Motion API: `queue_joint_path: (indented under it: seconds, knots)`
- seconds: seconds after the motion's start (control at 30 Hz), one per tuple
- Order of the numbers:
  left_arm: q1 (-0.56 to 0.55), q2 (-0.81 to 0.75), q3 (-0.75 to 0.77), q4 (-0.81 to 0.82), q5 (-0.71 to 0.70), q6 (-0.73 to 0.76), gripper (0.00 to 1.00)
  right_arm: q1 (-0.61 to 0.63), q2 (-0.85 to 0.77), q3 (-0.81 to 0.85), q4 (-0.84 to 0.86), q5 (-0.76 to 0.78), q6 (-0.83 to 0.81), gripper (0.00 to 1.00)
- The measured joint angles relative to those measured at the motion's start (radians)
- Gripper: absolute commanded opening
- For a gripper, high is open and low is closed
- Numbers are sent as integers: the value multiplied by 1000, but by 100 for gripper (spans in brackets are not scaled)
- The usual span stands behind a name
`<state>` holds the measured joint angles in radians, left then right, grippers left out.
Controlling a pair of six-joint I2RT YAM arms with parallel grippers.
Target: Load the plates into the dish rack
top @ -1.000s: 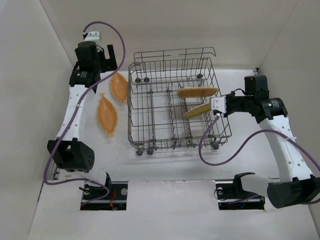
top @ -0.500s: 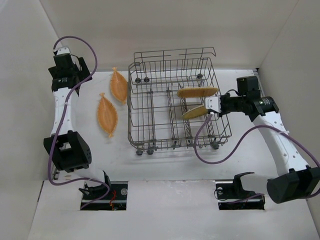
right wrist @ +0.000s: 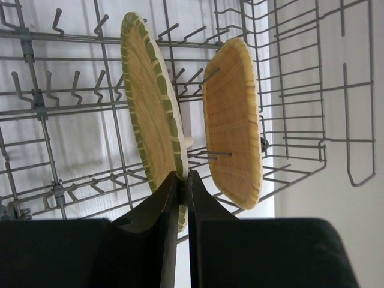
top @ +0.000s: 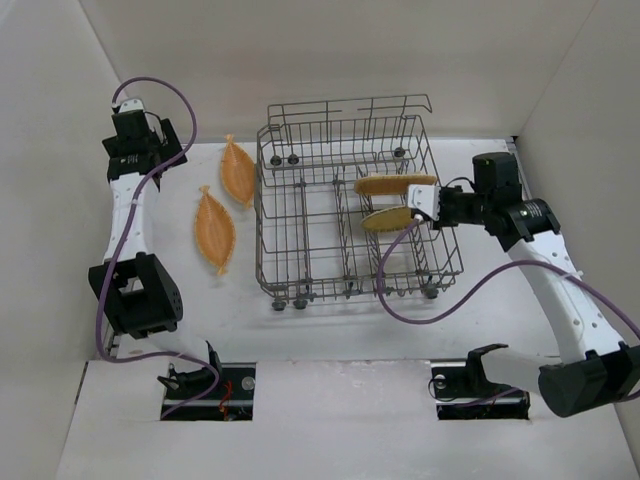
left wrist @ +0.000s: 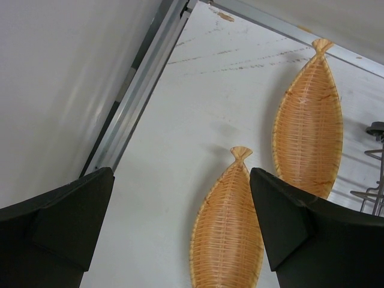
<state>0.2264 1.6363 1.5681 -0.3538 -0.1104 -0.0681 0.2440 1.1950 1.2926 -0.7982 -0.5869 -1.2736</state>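
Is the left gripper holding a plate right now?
No, the left gripper is open and empty; the near plate and far plate lie on the table.

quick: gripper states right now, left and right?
Left gripper: open, empty.
Right gripper: shut on the rim of a woven orange-tan plate inside the grey wire dish rack.

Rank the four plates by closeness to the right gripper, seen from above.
1. Gripped plate, in the right gripper.
2. Racked plate, just behind it.
3. Rear table plate, left of the rack.
4. Front table plate, also left of the rack.
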Motion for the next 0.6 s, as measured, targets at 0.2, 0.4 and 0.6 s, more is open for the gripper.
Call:
queue_joint_path:
  seconds: [0.2, 0.4, 0.6]
  knots:
    - [-4, 37, 3, 8, 4, 0, 100, 30, -57, -1, -1, 16, 48, 0]
    - [-9, 68, 19, 15, 8, 0, 100, 42, -75, -66, 9, 39, 63, 0]
    - [-10, 71, 28, 17, 11, 0, 100, 46, -74, -138, 29, 72, 61, 0]
